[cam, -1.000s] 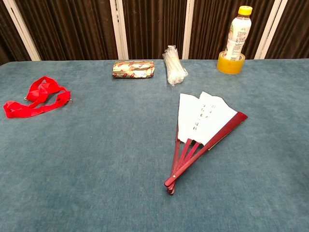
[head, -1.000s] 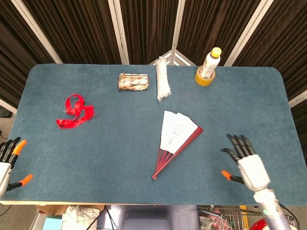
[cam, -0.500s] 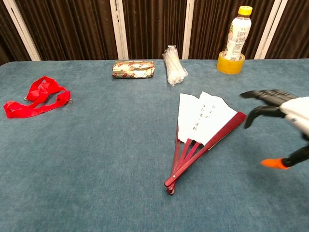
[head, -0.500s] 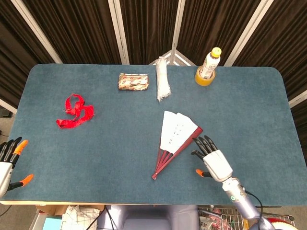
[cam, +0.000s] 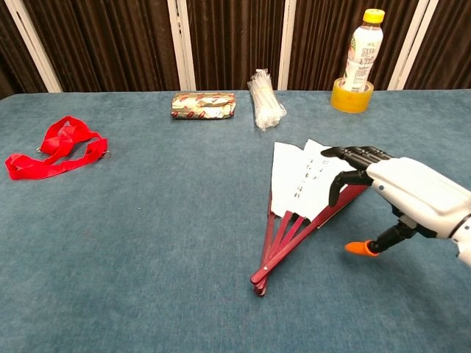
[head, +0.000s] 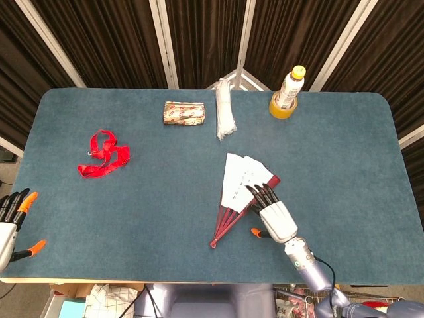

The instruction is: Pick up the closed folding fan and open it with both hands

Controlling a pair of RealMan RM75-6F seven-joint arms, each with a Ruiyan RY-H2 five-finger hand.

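The folding fan (head: 240, 188) (cam: 300, 193) lies partly spread on the table, white paper leaf toward the back, dark red ribs meeting at a pivot near the front. My right hand (head: 273, 215) (cam: 401, 193) hovers over the fan's right edge with fingers apart and extended over the red outer rib, thumb low beside it, holding nothing. Whether the fingertips touch the fan I cannot tell. My left hand (head: 12, 224) waits open at the table's front left corner, seen only in the head view.
On the blue table (head: 132, 212) a red ribbon (head: 103, 154) (cam: 53, 145) lies at the left. At the back are a patterned wrapped packet (head: 183, 112) (cam: 203, 104), a clear bag of sticks (head: 224, 118) (cam: 266, 101), and a bottle standing in a yellow tape roll (head: 286, 93) (cam: 356, 62).
My right hand has swept in from the front right to above the fan's right edge. The fan and my left hand have not moved.
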